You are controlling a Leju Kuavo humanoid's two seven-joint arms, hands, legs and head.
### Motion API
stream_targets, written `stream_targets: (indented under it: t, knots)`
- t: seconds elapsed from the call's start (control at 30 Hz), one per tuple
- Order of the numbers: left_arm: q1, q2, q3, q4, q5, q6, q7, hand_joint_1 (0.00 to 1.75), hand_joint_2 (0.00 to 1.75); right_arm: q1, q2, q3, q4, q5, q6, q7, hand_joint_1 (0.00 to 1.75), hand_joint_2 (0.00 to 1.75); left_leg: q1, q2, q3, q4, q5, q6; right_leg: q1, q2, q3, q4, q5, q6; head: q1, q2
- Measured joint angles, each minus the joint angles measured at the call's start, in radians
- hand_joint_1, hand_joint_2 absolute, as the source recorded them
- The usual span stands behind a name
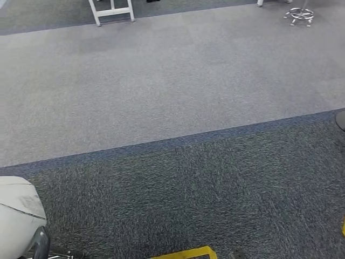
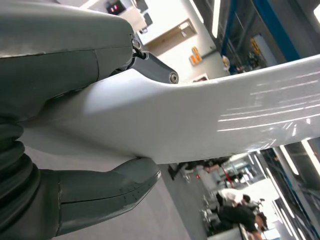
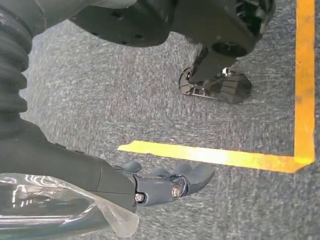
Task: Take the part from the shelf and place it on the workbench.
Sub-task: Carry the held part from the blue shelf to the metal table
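White and glossy, the part (image 2: 188,120) sits clamped in the robot's left hand (image 2: 75,125), thumb (image 2: 113,190) on one face and darker fingers (image 2: 154,67) on the other; it is a long, smooth, curved panel that runs well past the hand. From the head view its pale end (image 1: 18,213) pokes in at the lower left corner, above dark carpet (image 1: 203,194).

The right hand (image 3: 151,185) hangs low over the floor beside a strip of yellow floor tape (image 3: 211,156). Its fingers lie curled in loosely, and I see nothing gripped between them. A clear, shiny film (image 3: 56,200) lies along the wrist side of it; whether the hand touches that film I cannot tell.

So the pick looks done: the part is off the shelf and carried in the left hand. Ahead lies only grey and dark carpet, with white furniture legs (image 1: 111,12) far off. I judge the robot is in mid-transit, with the walk to the workbench and the set-down left.
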Motion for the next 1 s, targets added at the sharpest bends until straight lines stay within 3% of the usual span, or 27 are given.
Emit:
stream_targets:
  t: [0.07, 0.1, 0.17, 0.2, 0.27, 0.33, 0.37, 0.4, 0.43, 0.47, 0.53, 0.6, 0.63, 0.7, 0.77, 0.83, 0.9, 0.93, 1.0]
  knots:
    - [-0.001, 0.000, 0.000, 0.000, 0.000, 0.000, 0.000, 1.75, 1.75, -0.003, 0.000, 0.000, 0.000, 0.000, 0.000, 0.000, 0.00, 1.75, -0.007, 0.039, 0.073, -0.122, 0.028, 0.010, 0.003, -0.023, 0.004, 0.003, 0.003, 0.008, 0.001, 0.000]
    - [0.000, 0.000, 0.000, 0.000, 0.000, 0.001, 0.000, 1.75, 1.75, -0.004, 0.000, 0.000, 0.000, -0.001, -0.004, 0.000, 0.00, 1.75, -0.012, 0.050, 0.084, -0.148, 0.030, 0.017, 0.004, -0.033, 0.005, 0.005, 0.005, 0.012, 0.001, 0.000]
    - [0.003, 0.000, 0.001, 0.000, 0.001, 0.006, 0.000, 1.75, 1.75, -0.008, 0.007, 0.000, 0.000, -0.002, -0.023, 0.000, 0.00, 1.75, -0.017, 0.037, 0.076, -0.154, 0.035, 0.032, 0.003, -0.049, 0.004, 0.005, 0.008, 0.023, 0.001, 0.000]
    - [0.005, -0.001, 0.001, -0.001, 0.002, 0.009, 0.000, 1.75, 1.75, -0.011, 0.011, 0.000, 0.000, -0.003, -0.035, -0.001, 0.00, 1.75, -0.016, 0.028, 0.074, -0.158, 0.039, 0.039, 0.002, -0.038, 0.001, 0.009, 0.004, 0.028, 0.002, 0.000]
    - [0.003, -0.002, 0.002, -0.003, 0.005, 0.016, 0.000, 1.75, 1.75, -0.013, 0.021, 0.000, 0.000, -0.003, -0.053, -0.002, 0.00, 1.75, -0.013, 0.011, 0.070, -0.166, 0.050, 0.054, -0.002, 0.021, -0.028, 0.065, -0.036, 0.036, 0.004, 0.000]
    - [0.000, -0.002, 0.003, -0.003, 0.012, 0.020, 0.000, 1.75, 1.75, -0.009, 0.028, 0.000, 0.000, -0.004, -0.058, -0.003, 0.00, 1.75, -0.015, -0.008, 0.061, -0.166, 0.057, 0.064, -0.003, 0.077, -0.090, 0.198, -0.103, 0.037, 0.007, 0.000]
    - [0.000, -0.002, 0.003, -0.004, 0.019, 0.025, 0.000, 1.75, 1.75, -0.005, 0.030, 0.000, 0.001, -0.004, -0.059, -0.003, 0.00, 1.75, -0.017, -0.020, 0.058, -0.166, 0.060, 0.067, -0.003, 0.086, -0.120, 0.263, -0.127, 0.037, 0.007, 0.000]
    - [0.000, -0.002, 0.003, -0.004, 0.028, 0.033, 0.000, 1.75, 1.75, -0.002, 0.031, 0.000, 0.001, -0.003, -0.058, -0.003, 0.00, 1.75, -0.019, -0.033, 0.055, -0.164, 0.061, 0.068, -0.003, 0.088, -0.137, 0.299, -0.132, 0.036, 0.007, 0.000]
    - [0.000, -0.002, 0.002, -0.007, 0.039, 0.045, 0.000, 1.75, 1.75, 0.000, 0.031, 0.000, 0.001, -0.002, -0.058, -0.003, 0.00, 1.75, -0.020, -0.047, 0.053, -0.162, 0.063, 0.068, -0.003, 0.090, -0.135, 0.297, -0.117, 0.036, 0.007, 0.000]
    - [-0.001, -0.001, 0.002, -0.011, 0.047, 0.060, 0.000, 1.75, 1.75, 0.001, 0.032, 0.000, 0.001, -0.001, -0.059, -0.003, 0.00, 1.75, -0.020, -0.061, 0.053, -0.159, 0.063, 0.067, -0.003, 0.094, -0.113, 0.253, -0.085, 0.035, 0.007, 0.000]
    - [-0.002, 0.000, -0.002, -0.024, 0.057, 0.097, 0.000, 1.75, 1.75, 0.000, 0.032, 0.000, 0.001, 0.000, -0.060, -0.004, 0.00, 1.75, -0.021, -0.086, 0.049, -0.149, 0.060, 0.061, -0.007, 0.136, -0.046, 0.114, -0.021, 0.032, 0.007, 0.000]
    - [-0.006, 0.002, -0.010, -0.043, 0.061, 0.143, 0.000, 1.75, 1.75, 0.000, 0.034, -0.001, 0.001, 0.000, -0.064, -0.007, 0.00, 1.75, -0.020, -0.109, 0.037, -0.137, 0.060, 0.050, -0.011, 0.178, -0.004, 0.031, -0.007, 0.030, 0.007, 0.000]
    - [-0.007, 0.003, -0.015, -0.053, 0.059, 0.167, 0.000, 1.75, 1.75, 0.001, 0.035, -0.002, 0.002, 0.001, -0.065, -0.008, 0.00, 1.75, -0.018, -0.120, 0.029, -0.134, 0.062, 0.043, -0.010, 0.183, 0.000, 0.023, -0.012, 0.027, 0.006, 0.000]
    - [-0.007, 0.006, -0.025, -0.072, 0.053, 0.201, 0.000, 1.75, 1.75, 0.001, 0.039, -0.002, 0.002, 0.002, -0.067, -0.010, 0.00, 1.75, -0.014, -0.132, 0.018, -0.128, 0.065, 0.032, -0.009, 0.158, 0.003, 0.018, -0.008, 0.018, 0.006, 0.000]
    - [-0.008, 0.010, -0.032, -0.086, 0.048, 0.213, 0.000, 1.75, 1.75, 0.001, 0.043, -0.003, 0.002, 0.003, -0.067, -0.011, 0.00, 1.75, -0.014, -0.094, -0.005, -0.082, 0.035, 0.022, -0.012, 0.129, 0.004, 0.013, -0.003, 0.007, 0.002, 0.000]
    - [-0.012, 0.014, -0.040, -0.094, 0.044, 0.215, 0.000, 1.75, 1.75, 0.003, 0.046, -0.004, 0.002, 0.003, -0.068, -0.012, 0.00, 1.75, -0.012, -0.044, -0.060, 0.038, -0.031, 0.011, -0.011, 0.098, 0.003, 0.011, -0.003, 0.002, -0.002, 0.000]
    - [-0.013, 0.018, -0.046, -0.096, 0.040, 0.216, 0.000, 1.75, 1.75, 0.006, 0.047, -0.005, 0.002, 0.003, -0.068, -0.012, 0.00, 1.75, -0.006, -0.031, -0.109, 0.147, -0.073, 0.003, -0.011, 0.063, 0.001, 0.012, -0.002, 0.002, -0.003, 0.000]
    - [-0.013, 0.020, -0.048, -0.096, 0.038, 0.216, 0.000, 1.75, 1.75, 0.005, 0.047, -0.006, 0.002, 0.004, -0.068, -0.012, 0.00, 1.75, -0.003, -0.029, -0.110, 0.154, -0.066, 0.001, -0.011, 0.048, 0.001, 0.013, -0.002, 0.002, -0.003, 0.000]
    - [-0.013, 0.024, -0.052, -0.099, 0.032, 0.216, 0.000, 1.75, 1.75, 0.002, 0.048, -0.006, 0.002, 0.004, -0.068, -0.012, 0.00, 1.75, 0.000, -0.014, -0.054, 0.053, -0.006, 0.000, -0.011, 0.022, 0.002, 0.013, -0.002, 0.003, -0.003, 0.000]
